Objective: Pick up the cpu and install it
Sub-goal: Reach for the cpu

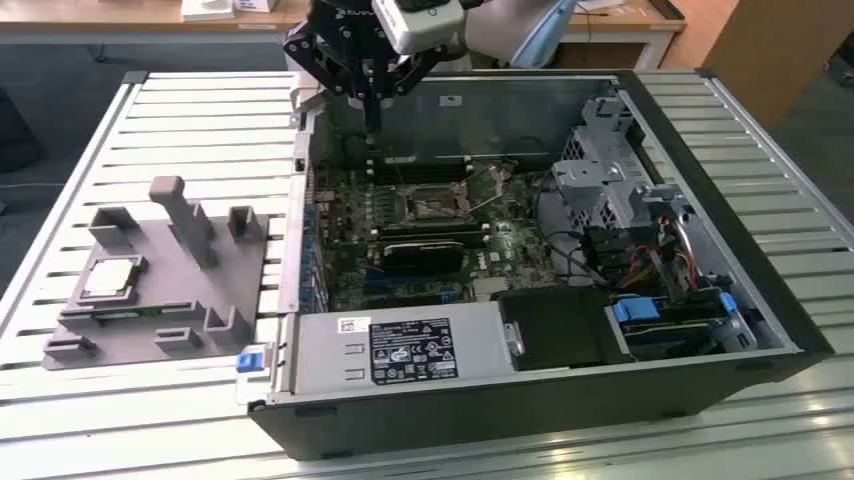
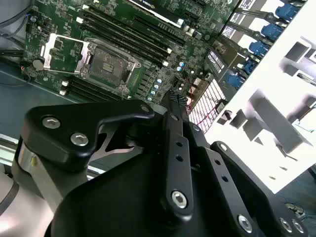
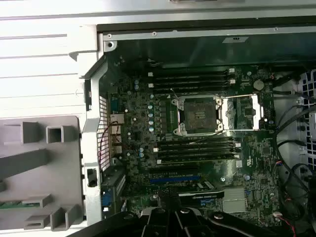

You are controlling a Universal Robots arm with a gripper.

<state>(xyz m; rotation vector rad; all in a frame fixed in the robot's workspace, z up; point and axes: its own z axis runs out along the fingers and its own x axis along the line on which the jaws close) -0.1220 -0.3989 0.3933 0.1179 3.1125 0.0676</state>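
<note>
The cpu (image 1: 111, 278), a small square chip with a shiny silver top, lies flat on the grey holder (image 1: 160, 300) on the table, at the exterior view's left of the open computer case. My gripper (image 1: 371, 128) hangs above the case's far wall, well away from the cpu, with its black fingers shut together and nothing between them. Both wrist views show the motherboard's socket (image 2: 106, 61) (image 3: 199, 114) open and bare, its metal frame folded back. The shut fingertips (image 2: 174, 96) point toward the board near the case's vented wall.
The open case (image 1: 747, 330) holds the motherboard (image 1: 400, 240), a power supply (image 1: 400, 350), drive cages (image 1: 601, 170) and cables. A long green memory stick (image 3: 19, 203) rests in the grey holder (image 3: 44, 148), which has several upright posts. The slatted table (image 1: 200, 120) surrounds everything.
</note>
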